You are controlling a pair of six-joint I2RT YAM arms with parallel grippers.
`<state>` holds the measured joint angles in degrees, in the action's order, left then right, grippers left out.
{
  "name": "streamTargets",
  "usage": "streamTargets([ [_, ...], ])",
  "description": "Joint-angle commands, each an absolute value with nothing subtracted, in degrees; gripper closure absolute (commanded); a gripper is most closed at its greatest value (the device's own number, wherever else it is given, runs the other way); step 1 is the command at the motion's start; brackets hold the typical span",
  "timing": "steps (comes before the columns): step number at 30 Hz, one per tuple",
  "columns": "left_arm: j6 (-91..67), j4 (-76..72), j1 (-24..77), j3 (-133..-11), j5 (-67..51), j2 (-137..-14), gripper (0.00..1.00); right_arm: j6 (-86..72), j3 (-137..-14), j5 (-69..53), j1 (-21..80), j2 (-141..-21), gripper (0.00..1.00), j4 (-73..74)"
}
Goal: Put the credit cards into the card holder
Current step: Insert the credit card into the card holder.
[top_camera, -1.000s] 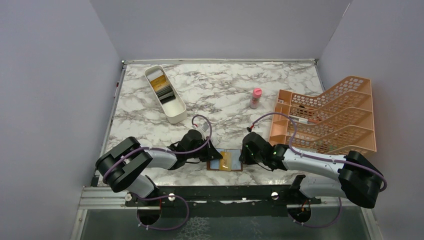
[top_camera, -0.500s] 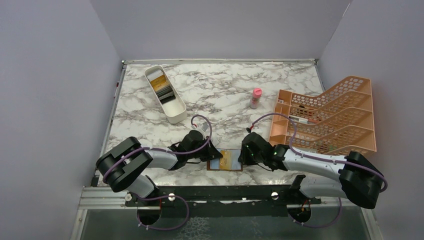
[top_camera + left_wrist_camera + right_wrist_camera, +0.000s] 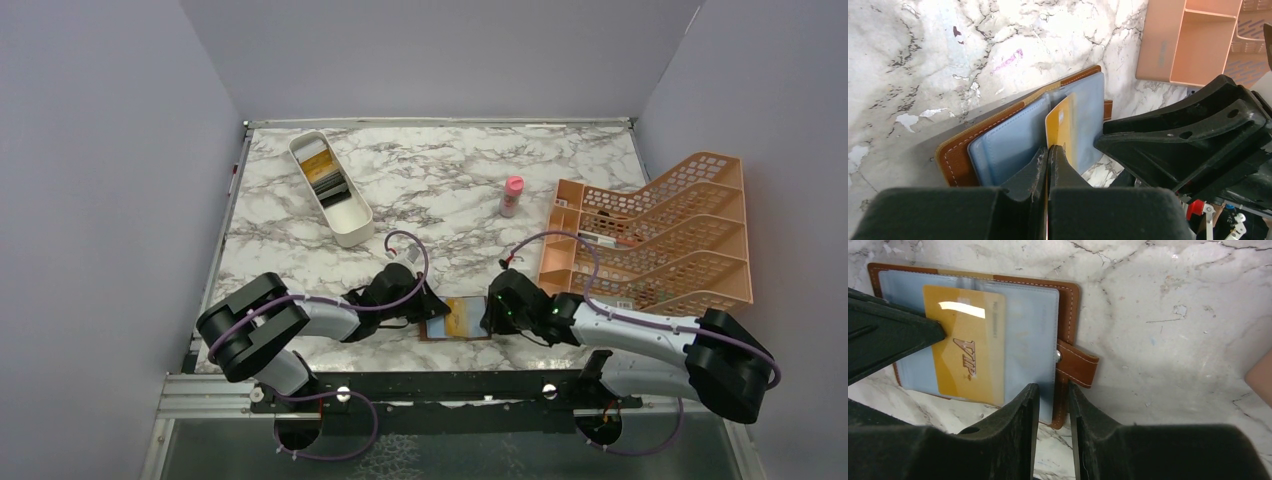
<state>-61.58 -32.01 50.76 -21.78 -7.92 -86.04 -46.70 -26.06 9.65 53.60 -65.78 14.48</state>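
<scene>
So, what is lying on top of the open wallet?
One gold card lies on the blue-grey inside of the wallet, its edge pinched in the shut left hand. Whatever is under the card, or inside the pockets, is covered.

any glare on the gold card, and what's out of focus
right wrist: white glare streak on the card near its top, print legible, right claw dark and soft; left wrist: left claw blurred up close, wallet sharp; top: soft even light

Left hand (image 3: 1048,150) closed, right hand (image 3: 1053,390) ajar.
</scene>
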Motion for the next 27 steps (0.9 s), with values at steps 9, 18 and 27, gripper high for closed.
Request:
streamTargets([
  [9, -63.08, -33.18, 55.24, -24.56, -1.8, -89.72, 1.0, -49.17, -21.2, 0.92, 53.53, -66.85, 0.7, 5.9],
  [18, -62.58, -33.14, 56.19, -22.67, 0.2, -85.96, 0.78, -49.13, -21.28, 2.74, 53.53, -66.04, 0.72, 7.94],
  [27, -60.55, -33.14, 56.33, -23.85, -0.88, -84.79, 0.62, -48.47, -21.98, 4.14, 53.51, -66.29, 0.73, 9.09],
])
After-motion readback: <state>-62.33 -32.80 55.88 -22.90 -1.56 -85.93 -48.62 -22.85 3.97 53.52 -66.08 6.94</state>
